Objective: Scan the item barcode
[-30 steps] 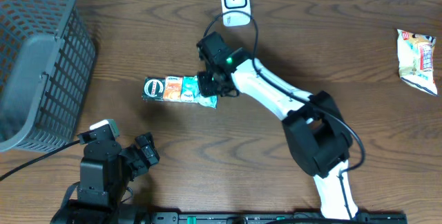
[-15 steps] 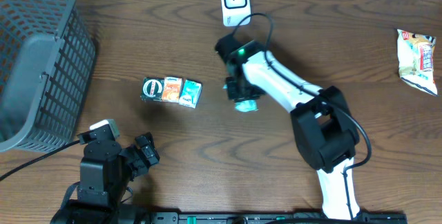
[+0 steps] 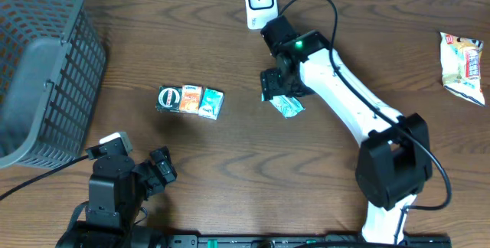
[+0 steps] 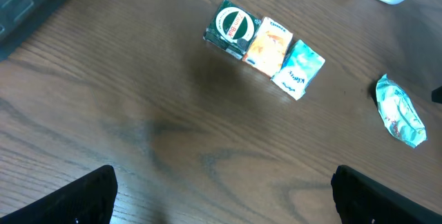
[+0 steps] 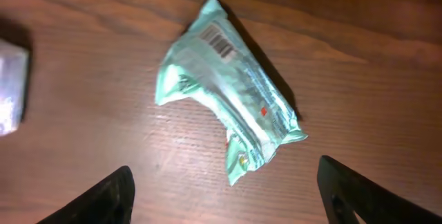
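packet (image 5: 224,106) is lying barcode-up near the scanner (image 3: 259,1), right gripper (image 5: 222,171) hovering wide and empty; scan seemingly not yet done.

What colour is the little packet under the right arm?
The packet is shiny teal-green, with a barcode near one end; the right wrist view shows it best.

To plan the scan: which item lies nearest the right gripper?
The teal packet, barcode up, under the right gripper; the three-box strip and snack bag lie farther off.
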Robot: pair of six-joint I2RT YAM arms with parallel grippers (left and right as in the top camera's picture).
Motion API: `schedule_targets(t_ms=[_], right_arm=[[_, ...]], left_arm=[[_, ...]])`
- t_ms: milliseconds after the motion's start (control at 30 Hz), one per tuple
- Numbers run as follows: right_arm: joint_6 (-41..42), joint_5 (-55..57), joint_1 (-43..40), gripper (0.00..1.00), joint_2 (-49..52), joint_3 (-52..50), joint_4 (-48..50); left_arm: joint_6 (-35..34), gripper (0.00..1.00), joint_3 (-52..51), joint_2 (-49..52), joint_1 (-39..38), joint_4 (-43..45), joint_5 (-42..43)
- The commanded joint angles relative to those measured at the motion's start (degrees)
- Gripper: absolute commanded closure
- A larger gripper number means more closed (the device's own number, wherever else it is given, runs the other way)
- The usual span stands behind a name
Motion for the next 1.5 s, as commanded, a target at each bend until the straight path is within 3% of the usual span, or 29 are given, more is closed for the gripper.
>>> schedule_targets(t_ms=[0,300,533,867,1000,1200,1467], right_arm=[[-1.66,-1.62,1.29,0.19,0.13,-0.13,0.04],[-1.64,-1.27,4.44,0.11,0.15,-0.15,0.13],[-1.64,4.31,6.16,0.23,0.2,-0.17,0.11],[-1.66,7.08,6.43,0.27,1.99,-0.28,1.09],[-1.68,10.47,6.38,0.23,3.76,-0.35,0.87],[-11.98,12.37,5.84,0.27,4.83,-0.74,0.31],[-15.65,12.66,5.7,0.33,4.83,-5.33,4.55]], left_arm=[[0.13,0.02,0.11,-0.26,0.13,0.02,-0.15],[0.13,0.02,0.11,-0.26,0.13,0.02,-0.15],[0.13,0.02,0.11,-0.26,0.13,0.02,-0.15],[0.13,0.02,0.11,-0.26,0.13,0.02,-0.15],[0.13,0.02,0.11,-0.26,0.13,0.02,-0.15],[0.13,0.02,0.11,-0.26,0.13,0.02,-0.15],[0.13,0.03,0.11,-0.26,0.13,0.02,-0.15]])
